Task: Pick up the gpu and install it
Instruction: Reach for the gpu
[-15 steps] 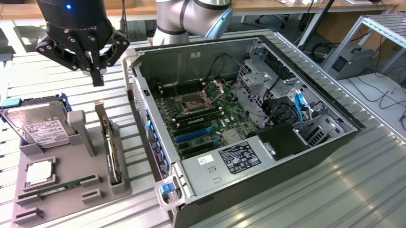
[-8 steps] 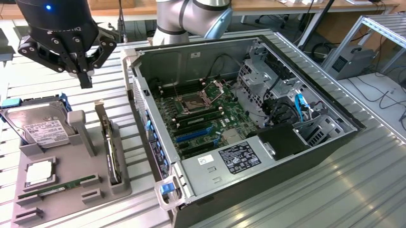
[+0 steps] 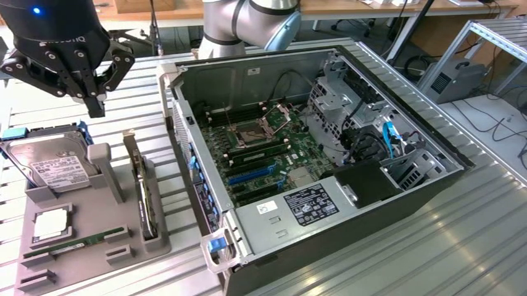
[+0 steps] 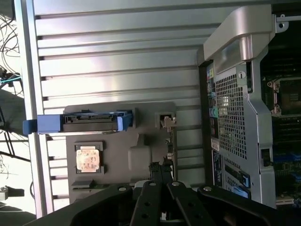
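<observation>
Tabletop (image 3: 461, 246) gap between closed gripper (image 3: 96, 112) and gpu (image 3: 147, 197)

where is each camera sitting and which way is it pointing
Exterior view: off the arm, above the table, looking down on the open case and tray; shows the arm and gripper.
Wrist view: on the wrist, looking down past the shut fingers at the tray.
Shared: gpu, hard drive, case, tray.

Grey jointed arm (image 3: 247, 21), black tool (image 3: 95, 110), blue light (image 3: 36, 10)
</observation>
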Motion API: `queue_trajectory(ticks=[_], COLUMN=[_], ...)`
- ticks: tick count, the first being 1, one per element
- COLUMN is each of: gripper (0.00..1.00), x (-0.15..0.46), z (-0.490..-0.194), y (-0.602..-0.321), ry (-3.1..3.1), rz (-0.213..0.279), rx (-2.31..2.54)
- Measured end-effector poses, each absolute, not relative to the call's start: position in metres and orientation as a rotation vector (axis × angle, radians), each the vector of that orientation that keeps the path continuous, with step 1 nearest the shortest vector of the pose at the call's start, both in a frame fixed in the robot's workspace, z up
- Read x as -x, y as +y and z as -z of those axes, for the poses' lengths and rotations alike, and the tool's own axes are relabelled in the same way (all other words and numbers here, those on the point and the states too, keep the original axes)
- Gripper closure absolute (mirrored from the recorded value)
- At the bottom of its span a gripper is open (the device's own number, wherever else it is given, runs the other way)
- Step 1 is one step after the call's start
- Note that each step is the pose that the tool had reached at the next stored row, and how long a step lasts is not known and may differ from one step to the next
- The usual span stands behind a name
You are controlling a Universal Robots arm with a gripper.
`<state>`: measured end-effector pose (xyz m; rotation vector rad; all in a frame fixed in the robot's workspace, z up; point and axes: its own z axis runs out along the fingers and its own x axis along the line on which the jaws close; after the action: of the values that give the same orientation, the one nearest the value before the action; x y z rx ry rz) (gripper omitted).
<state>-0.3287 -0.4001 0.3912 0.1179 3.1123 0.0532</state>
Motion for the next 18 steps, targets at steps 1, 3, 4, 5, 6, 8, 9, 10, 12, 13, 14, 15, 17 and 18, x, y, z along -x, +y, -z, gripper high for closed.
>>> queue_trajectory(ticks=[1, 3, 4, 5, 6, 8, 9, 10, 12, 13, 14, 15, 17, 18], gripper=[0.89, 0.89, 0.89, 0.89, 0.89, 0.89, 0.89, 0.89, 0.89, 0.89, 0.89, 0.89, 0.89, 0.89], x=[0.329, 0.329, 0.329, 0.329, 0.329, 0.329, 0.329, 0.329, 0.329, 0.329, 0.329, 0.329, 0.329, 0.329], z=[-0.391, -0.391, -0.391, -0.391, -0.391, -0.391, -0.391, -0.391, -0.391, -0.391, -0.391, -0.391, -0.391, -0.391], y=[-0.403, -0.410, -0.411, -0.411, -0.412, -0.413, -0.414, -0.414, -0.415, -0.416, -0.416, -0.416, -0.417, -0.418], ry=[3.112, 3.112, 3.112, 3.112, 3.112, 3.112, 3.112, 3.112, 3.112, 3.112, 3.112, 3.112, 3.112, 3.112], rz=[-0.051, -0.048, -0.047, -0.047, -0.046, -0.045, -0.045, -0.044, -0.044, -0.043, -0.043, -0.043, -0.042, -0.042], rx=[-0.118, -0.118, -0.118, -0.118, -0.118, -0.118, -0.118, -0.118, -0.118, -0.118, -0.118, -0.118, -0.118, -0.118])
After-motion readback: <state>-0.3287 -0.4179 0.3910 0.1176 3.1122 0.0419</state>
